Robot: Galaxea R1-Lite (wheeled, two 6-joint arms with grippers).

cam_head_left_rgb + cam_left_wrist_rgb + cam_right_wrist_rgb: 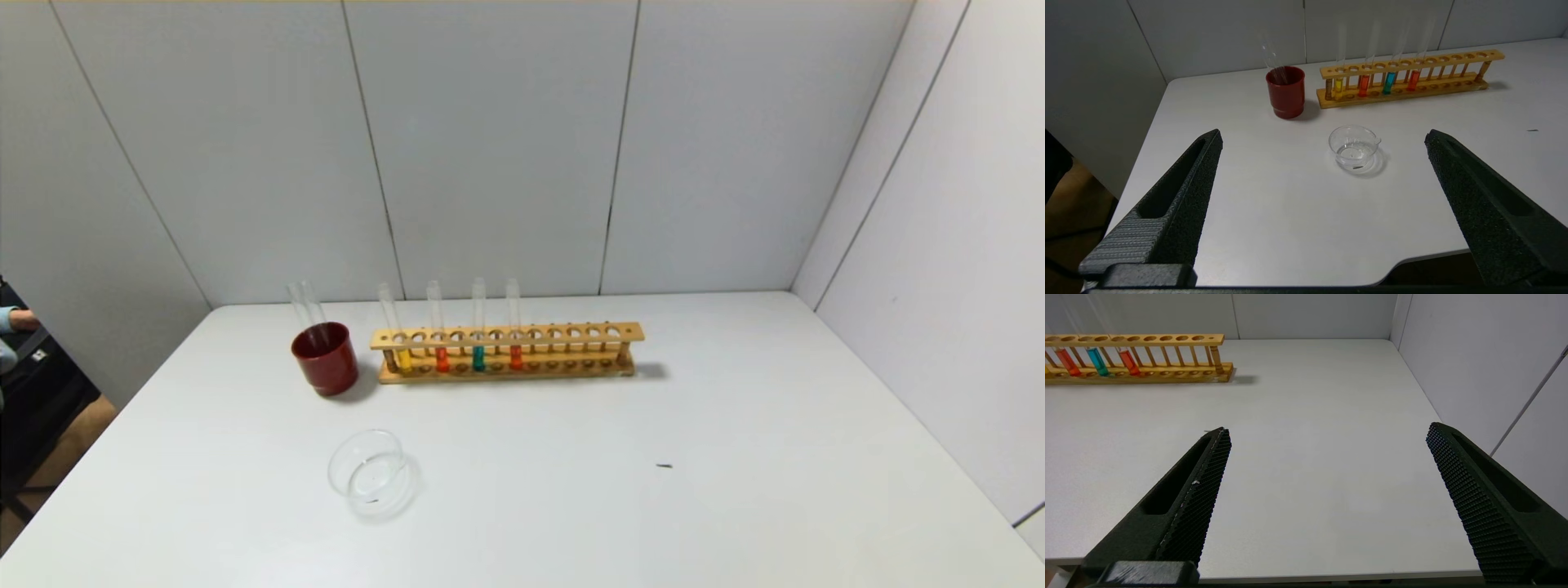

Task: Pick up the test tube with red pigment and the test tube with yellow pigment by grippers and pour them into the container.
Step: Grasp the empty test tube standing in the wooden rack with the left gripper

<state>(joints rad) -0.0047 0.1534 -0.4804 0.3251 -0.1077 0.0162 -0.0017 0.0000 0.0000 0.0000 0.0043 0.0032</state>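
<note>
A wooden rack (506, 353) stands at the back of the white table. It holds the yellow-pigment tube (402, 356), two alike red-pigment tubes (442, 357) (515, 354) and a teal tube (478, 356). The clear glass container (369, 474) sits nearer, left of centre, with little in it. In the left wrist view I see the yellow tube (1338, 85), a red tube (1363, 85) and the container (1354, 148). My left gripper (1323, 141) is open and empty, back by the table's near left edge. My right gripper (1327, 433) is open and empty, over the table's near right part. Neither shows in the head view.
A dark red cup (325, 358) with empty clear tubes in it stands just left of the rack. A small dark speck (664, 465) lies on the table at right. Grey walls close the back and right sides.
</note>
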